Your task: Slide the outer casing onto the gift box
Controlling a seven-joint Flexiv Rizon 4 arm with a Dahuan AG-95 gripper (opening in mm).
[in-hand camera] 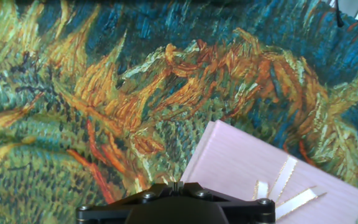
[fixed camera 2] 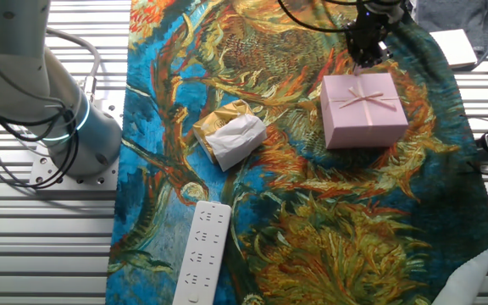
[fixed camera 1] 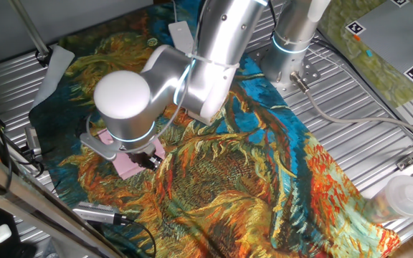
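Fingers (fixed camera 2: 368, 52) are hovering just beyond the far edge of the outer casing (fixed camera 2: 364, 109); they are closed. I'm judging the casing is already seated over the gift box on the desk (fixed camera 2: 312, 212), so next I'm planning a gentle push to finish.

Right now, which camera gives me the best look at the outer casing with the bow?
The other fixed view: the outer casing shows whole, its top face, bow and two sides unobstructed. The one fixed view shows only pink parts around the arm. The hand view shows part of its top and ribbon, cut off by the frame.
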